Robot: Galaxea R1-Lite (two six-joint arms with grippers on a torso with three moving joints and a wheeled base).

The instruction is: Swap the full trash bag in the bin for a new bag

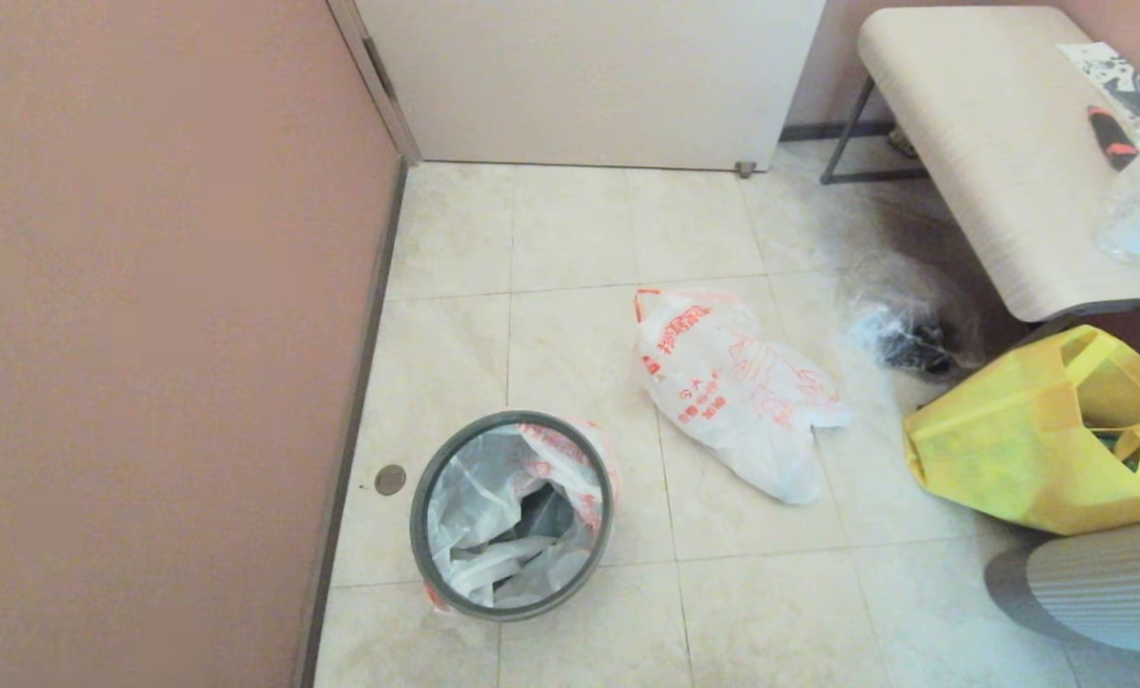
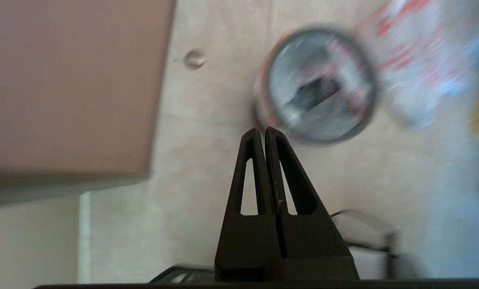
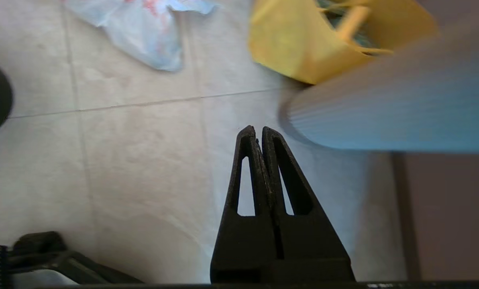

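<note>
Looking down from the head camera, we found the bin (image 1: 513,516) on the floor tiles near the wall, lined with a white red-lettered bag (image 1: 507,521) whose edge was folded over the hoop. A fuller bag with red lettering (image 1: 737,387) lay on the floor beside the bin, apart from it, and beyond it a yellow tote (image 1: 1038,449) and a clear bag of dark contents (image 1: 904,334). Neither arm showed in the head view; the left gripper (image 2: 265,130) hung high over the floor with the bin beyond its tip, jaws pressed together and empty, and the right gripper (image 3: 255,129) was likewise closed on nothing over bare tile. We judged the main risk was mistaking one bag for the other — both white and red — and a closed gripper could tip the light bin.
</note>
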